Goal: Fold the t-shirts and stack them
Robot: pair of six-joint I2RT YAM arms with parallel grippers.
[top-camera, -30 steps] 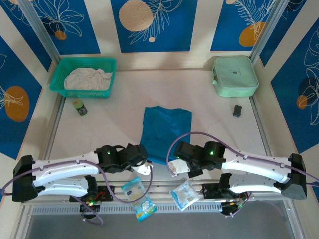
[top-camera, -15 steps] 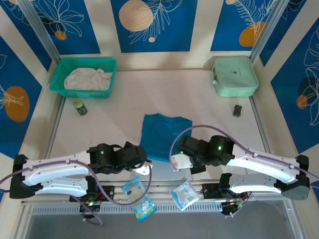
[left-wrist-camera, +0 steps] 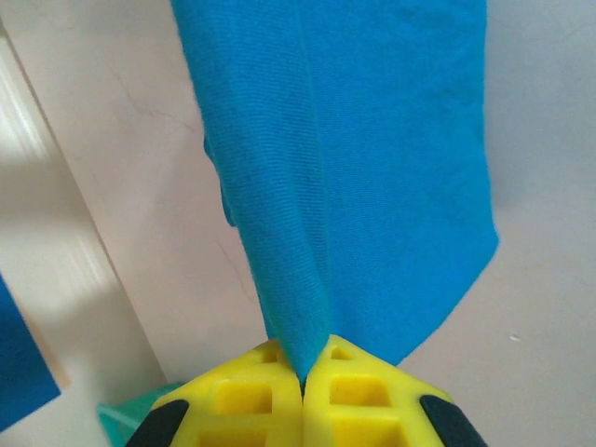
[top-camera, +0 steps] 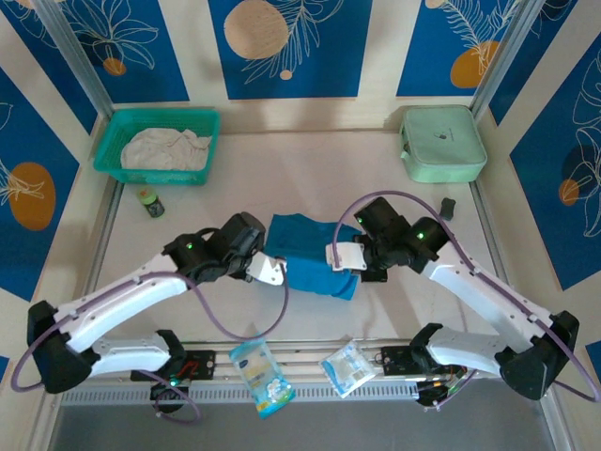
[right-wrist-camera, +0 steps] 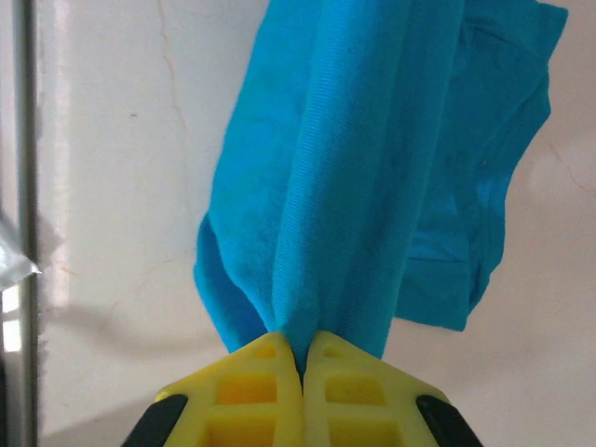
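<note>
Top external: left gripper (top-camera: 277, 272), right gripper (top-camera: 336, 256) apparently pinch t-shirt (top-camera: 305, 246) (teal).

From overhead, the blue shirt (top-camera: 305, 246) has its pinched edges covered by the left gripper (top-camera: 274, 272) at 8 o'clock and the right gripper (top-camera: 338, 256) at 3 o'clock. Both wrist views cut the shirt off at 12 o'clock and the yellow fingers (left-wrist-camera: 247, 400) at 6 o'clock. The small dark thing (top-camera: 447, 208) at 6 o'clock of the green case (top-camera: 442, 143) is too small to identify.
</note>
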